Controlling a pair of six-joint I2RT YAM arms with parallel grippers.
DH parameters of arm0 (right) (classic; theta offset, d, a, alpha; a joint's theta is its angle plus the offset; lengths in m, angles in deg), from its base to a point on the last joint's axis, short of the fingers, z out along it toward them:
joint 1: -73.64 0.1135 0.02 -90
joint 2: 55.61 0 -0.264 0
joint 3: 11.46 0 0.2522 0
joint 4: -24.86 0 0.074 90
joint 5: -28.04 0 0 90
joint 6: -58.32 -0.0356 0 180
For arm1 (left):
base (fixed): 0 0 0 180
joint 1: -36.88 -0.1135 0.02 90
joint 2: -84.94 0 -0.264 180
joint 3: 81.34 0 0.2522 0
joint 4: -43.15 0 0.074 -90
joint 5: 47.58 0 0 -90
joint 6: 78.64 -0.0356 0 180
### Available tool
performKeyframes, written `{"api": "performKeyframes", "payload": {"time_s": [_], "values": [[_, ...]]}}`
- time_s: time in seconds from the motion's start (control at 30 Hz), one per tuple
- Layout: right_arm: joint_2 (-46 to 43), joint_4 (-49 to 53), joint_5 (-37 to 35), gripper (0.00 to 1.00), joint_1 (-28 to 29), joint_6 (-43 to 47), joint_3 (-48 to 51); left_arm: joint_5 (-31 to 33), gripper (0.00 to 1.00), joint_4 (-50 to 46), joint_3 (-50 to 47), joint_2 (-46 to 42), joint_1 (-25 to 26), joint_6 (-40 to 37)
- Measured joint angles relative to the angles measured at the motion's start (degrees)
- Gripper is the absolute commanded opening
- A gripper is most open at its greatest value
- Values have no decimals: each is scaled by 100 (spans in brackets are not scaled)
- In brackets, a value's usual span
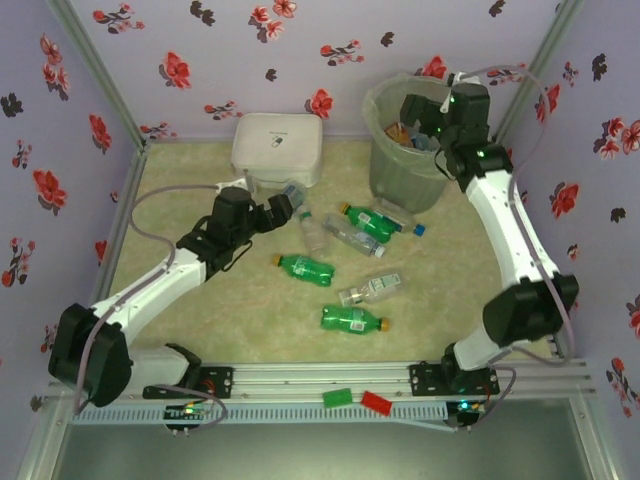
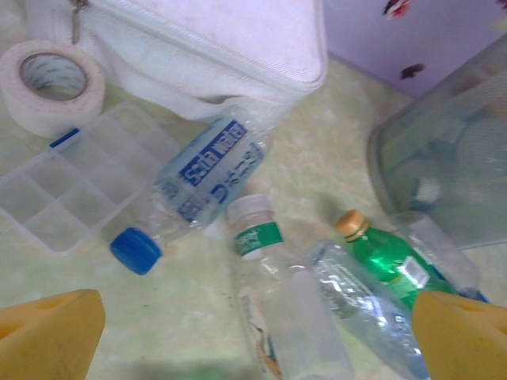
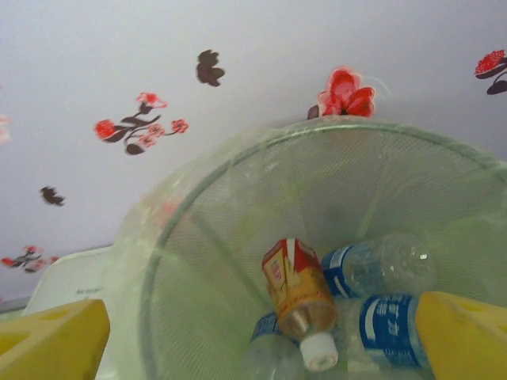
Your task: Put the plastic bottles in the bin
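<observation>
Progress: partial | bin [image 1: 405,185]: several plastic bottles [image 3: 299,291] inside | tabletop [image 1: 440,285] middle: you have about eight left | left hand [image 2: 253,336]: wide, empty | right hand [image 3: 261,336]: wide, empty

Bottles [image 1: 305,267] lie on the table [image 1: 450,290] beside the bin [image 1: 395,178], others inside it.

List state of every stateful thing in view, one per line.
Tall grey-green round bin with clear bag liner: upright, bottles inside.
Orange-label plastic bottle: in bin, capped, cap down.
Blue-label clear plastic bottle: on table, lying, capped.
Green plastic bottles: on table, lying, capped.
White rounded square box: closed.
Left end effector: open, over table bottles.
Right end effector: open, empty, above bin.
</observation>
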Motion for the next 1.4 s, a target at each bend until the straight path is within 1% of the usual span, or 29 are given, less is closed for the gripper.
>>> {"api": "performKeyframes", "payload": {"time_s": [0.07,0.27,0.5,0.6,0.77,0.93,1.03,1.13,1.33,1.4], "values": [[-437,-66,7,100,98,-2,481,-146,100,35,4,192,-168,-96],[-1237,-210,66,100,411,-72,1705,-590,100,22,170,734,-625,-474],[-1694,-382,63,100,1333,-433,2962,-876,100,-295,922,1294,-686,-1331],[-1764,-411,63,100,1543,-658,3381,-935,100,-555,1414,1609,-688,-1766],[-1694,-195,31,100,1626,-669,3528,-1008,98,-1123,2221,2238,-688,-2461],[-1687,-155,-133,100,1635,-660,3593,-1268,95,-1770,2841,2900,-688,-2944],[-1685,-7,-323,100,1635,-675,3613,-1405,92,-2157,3136,3224,-688,-3067],[-1700,9,-348,100,1635,-673,3663,-1510,90,-2455,3449,3499,-686,-3163],[-2138,-592,-118,100,1635,-455,4505,-1582,86,-2682,3731,3790,-686,-3244],[-2179,-645,-103,100,1635,-389,4603,-1582,84,-2732,3797,3877,-686,-3263]]}}
